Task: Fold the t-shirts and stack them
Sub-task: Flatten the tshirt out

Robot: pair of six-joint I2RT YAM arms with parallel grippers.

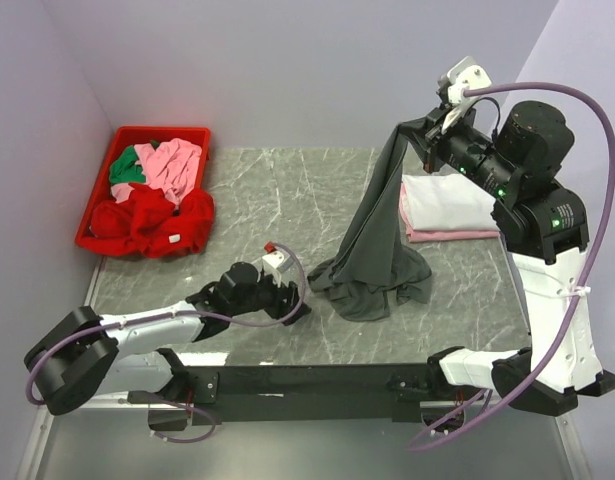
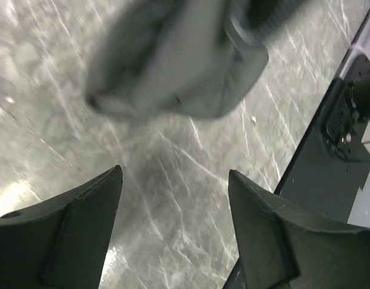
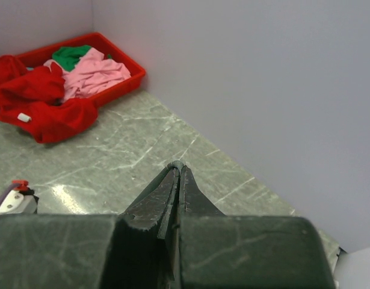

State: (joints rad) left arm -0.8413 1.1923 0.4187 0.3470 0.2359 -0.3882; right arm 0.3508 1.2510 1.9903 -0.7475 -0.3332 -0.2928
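Right gripper is pinched tight on the top of the dark grey t-shirt. It hangs down from there, with its bottom bunched up on the table. Left gripper sits low over the table, fingers spread wide, gripping nothing.

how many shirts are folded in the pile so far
2: a white t-shirt on top and a pink t-shirt edging out beneath it, at the right of the top view. Others could be hidden between. The dark grey t-shirt hangs unfolded.
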